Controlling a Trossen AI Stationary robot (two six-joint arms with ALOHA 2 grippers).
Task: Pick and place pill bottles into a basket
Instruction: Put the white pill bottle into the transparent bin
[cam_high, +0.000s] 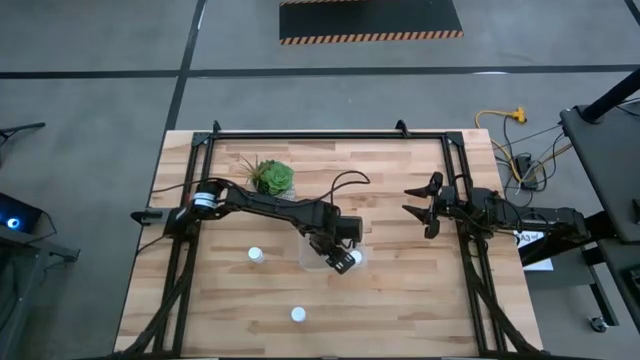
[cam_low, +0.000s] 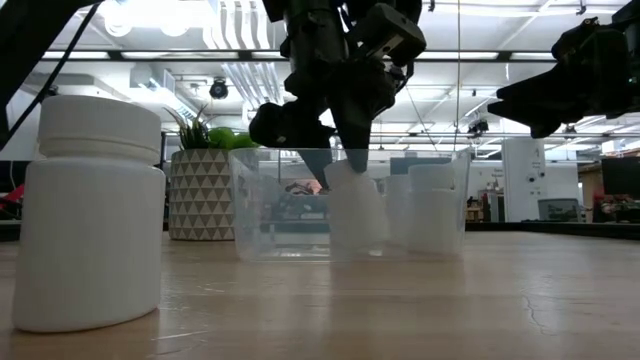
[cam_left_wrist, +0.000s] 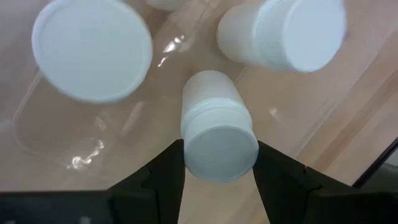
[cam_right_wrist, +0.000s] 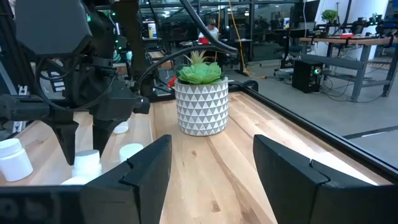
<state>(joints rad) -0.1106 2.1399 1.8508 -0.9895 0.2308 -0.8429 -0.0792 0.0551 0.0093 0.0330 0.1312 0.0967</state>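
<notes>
A white pill bottle (cam_left_wrist: 217, 124) sits between the fingers of my left gripper (cam_left_wrist: 219, 148), which is shut on it inside the clear basket (cam_low: 262, 200) at mid-table. Two more pill bottles (cam_left_wrist: 93, 50) (cam_left_wrist: 286, 31) stand on the basket's floor. Outside the basket, two loose pill bottles (cam_high: 255, 255) (cam_high: 298, 314) stand upright on the wood, one left of the basket and one nearer the front edge. My left gripper (cam_high: 342, 260) hangs over the basket's middle. My right gripper (cam_high: 420, 205) waits open at the table's right side, with nothing between its fingers. My left gripper pinches the bottle's round cap (cam_left_wrist: 194, 152) between its two fingers, one on each side. The fingers come steeply from above. The bottle (cam_low: 355, 210) hangs below them, slightly tilted, bottom end down inside the basket; whether it touches the basket's floor I cannot tell.
A green plant in a white patterned pot (cam_high: 272, 177) stands behind and to the left of the basket. Black frame rails (cam_high: 320, 133) run along the table's far edge and both sides. Bare wood lies between the basket and my right gripper.
</notes>
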